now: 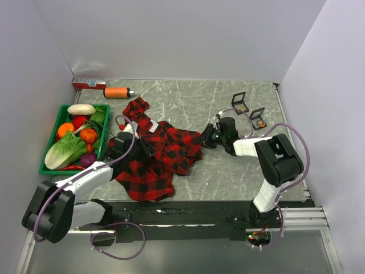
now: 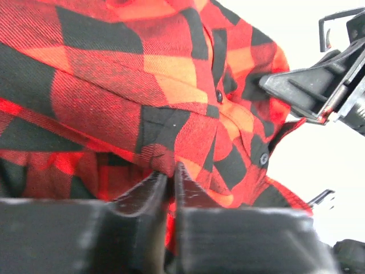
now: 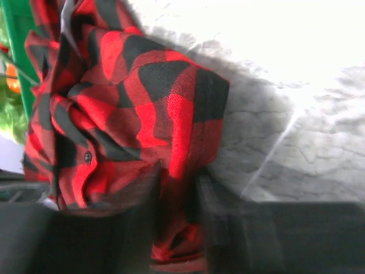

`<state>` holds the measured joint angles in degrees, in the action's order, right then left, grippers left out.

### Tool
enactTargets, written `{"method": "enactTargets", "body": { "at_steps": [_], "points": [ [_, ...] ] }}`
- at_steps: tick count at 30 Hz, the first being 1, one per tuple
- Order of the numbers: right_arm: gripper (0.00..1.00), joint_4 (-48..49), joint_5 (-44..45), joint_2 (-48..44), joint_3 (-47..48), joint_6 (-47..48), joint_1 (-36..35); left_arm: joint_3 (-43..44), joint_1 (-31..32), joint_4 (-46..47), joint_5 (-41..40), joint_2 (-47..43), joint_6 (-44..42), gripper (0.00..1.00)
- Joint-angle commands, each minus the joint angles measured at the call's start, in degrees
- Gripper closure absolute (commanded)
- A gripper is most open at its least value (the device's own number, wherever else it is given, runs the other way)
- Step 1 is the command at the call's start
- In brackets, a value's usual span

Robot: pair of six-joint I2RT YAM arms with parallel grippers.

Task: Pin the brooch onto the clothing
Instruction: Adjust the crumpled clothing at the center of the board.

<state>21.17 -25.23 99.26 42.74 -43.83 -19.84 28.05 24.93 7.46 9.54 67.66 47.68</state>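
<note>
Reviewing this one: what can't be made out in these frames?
Brooch: seen in no view; the small open boxes are too small in the top view to show contents.
Shirt lettering: too small to read on the white label, top view.
Right gripper fingertips: blurred, right wrist view.

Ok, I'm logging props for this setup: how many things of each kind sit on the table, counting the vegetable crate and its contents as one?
Plaid shirt: 1
Small open black cases: 2
Green vegetable crate: 1
Orange bottle: 1
Red box: 1
Total: 6
</note>
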Motion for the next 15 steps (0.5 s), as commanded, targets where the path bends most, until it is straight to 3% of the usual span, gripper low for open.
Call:
{"method": "enactTargets", "body": {
  "at_steps": [1,8,15],
  "points": [
    [1.0,3.0,-3.3,-2.1,3.7,-1.6,0.4,4.4,-3.5,2.4,2.6,-2.5,-2.0,0.99],
    [1.0,-15.6,3.7,-18.5,17.7,7.1,0.3,26.9,-8.8,-7.0,-3.8,-8.7,-14.4,0.99],
    [1.0,-27.0,10.4,-30.7,34.1,13.8,-0.5,42.3,-9.8,-10.0,-8.1,-11.1,-23.1,0.99]
  ]
}}
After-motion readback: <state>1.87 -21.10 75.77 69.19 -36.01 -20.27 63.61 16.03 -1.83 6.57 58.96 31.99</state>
